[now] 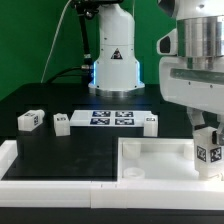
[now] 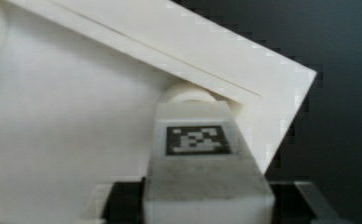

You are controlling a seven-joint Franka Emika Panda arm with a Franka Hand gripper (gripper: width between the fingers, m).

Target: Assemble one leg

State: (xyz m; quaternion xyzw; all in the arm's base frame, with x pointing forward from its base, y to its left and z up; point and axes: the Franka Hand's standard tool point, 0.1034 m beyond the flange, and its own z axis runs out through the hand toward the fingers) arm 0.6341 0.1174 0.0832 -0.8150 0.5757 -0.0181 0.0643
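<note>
My gripper [image 1: 207, 150] is shut on a white leg [image 1: 208, 154] with a black-and-white tag and holds it upright at the right corner of the large white tabletop [image 1: 150, 160], at the exterior view's right. In the wrist view the leg [image 2: 199, 150] sits between my dark fingers [image 2: 128, 200], its rounded tip touching the tabletop's corner [image 2: 196, 95]. Three other legs lie on the black table: one at the exterior view's left [image 1: 29, 120], one beside the marker board [image 1: 61, 123], and one on the marker board's other side [image 1: 148, 122].
The marker board [image 1: 105, 118] lies mid-table behind the tabletop. A white robot base [image 1: 113, 60] stands at the back with a cable to its left. A white raised rim [image 1: 40, 165] runs along the table's front left.
</note>
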